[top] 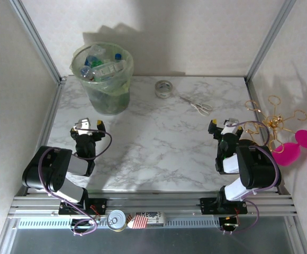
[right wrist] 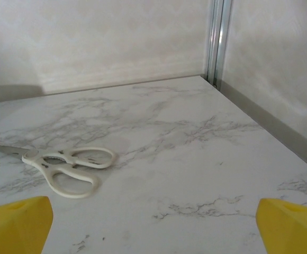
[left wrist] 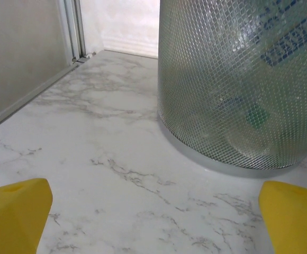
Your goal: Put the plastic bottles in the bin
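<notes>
Top external: bottles lie jumbled inside the bin, axes mixed; you've none loose on the table that I can see. Left gripper sits just on the near side of the bin, facing it, jaws wide, empty. Right gripper is well right of the bin, wide, empty. Both arms tucked low. Looks done.

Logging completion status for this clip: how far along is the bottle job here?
Done: the plastic bottles sit piled in the bin. In hand: nothing; the left gripper and right gripper are both open and empty, low over the table. Left: seemingly nothing, since what lies on the table is a tape roll and scissors, not bottles.
</notes>
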Available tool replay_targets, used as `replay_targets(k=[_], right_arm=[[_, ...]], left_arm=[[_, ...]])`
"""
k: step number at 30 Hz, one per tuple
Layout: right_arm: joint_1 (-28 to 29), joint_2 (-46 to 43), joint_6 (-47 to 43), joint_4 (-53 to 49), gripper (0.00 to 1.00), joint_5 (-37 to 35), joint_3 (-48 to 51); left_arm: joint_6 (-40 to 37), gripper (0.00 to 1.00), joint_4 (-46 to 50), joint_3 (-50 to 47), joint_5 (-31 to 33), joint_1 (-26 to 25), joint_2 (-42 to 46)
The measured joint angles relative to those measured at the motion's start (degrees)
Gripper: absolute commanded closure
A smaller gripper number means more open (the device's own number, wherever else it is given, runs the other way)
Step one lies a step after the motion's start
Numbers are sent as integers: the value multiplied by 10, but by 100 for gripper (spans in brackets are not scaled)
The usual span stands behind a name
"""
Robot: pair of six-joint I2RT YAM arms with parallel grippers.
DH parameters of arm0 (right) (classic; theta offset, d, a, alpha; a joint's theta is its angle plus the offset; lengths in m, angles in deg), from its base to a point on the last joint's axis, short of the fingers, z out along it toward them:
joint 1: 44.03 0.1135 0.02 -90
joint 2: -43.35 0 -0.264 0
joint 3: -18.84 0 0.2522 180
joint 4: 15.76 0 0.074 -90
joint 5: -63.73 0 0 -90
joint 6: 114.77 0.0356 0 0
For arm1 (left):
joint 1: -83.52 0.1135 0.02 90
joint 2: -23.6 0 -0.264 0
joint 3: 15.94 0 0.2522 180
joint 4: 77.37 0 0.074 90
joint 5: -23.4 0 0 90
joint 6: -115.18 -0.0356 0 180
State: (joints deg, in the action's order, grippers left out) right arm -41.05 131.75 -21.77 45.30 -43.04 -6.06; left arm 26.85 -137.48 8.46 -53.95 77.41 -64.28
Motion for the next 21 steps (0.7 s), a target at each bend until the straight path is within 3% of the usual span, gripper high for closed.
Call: replay_targets(k=[21], right_arm=[[0, 0, 0, 0, 1, 2, 0]], left_arm=[[0, 0, -20, 1, -14, 2, 0]])
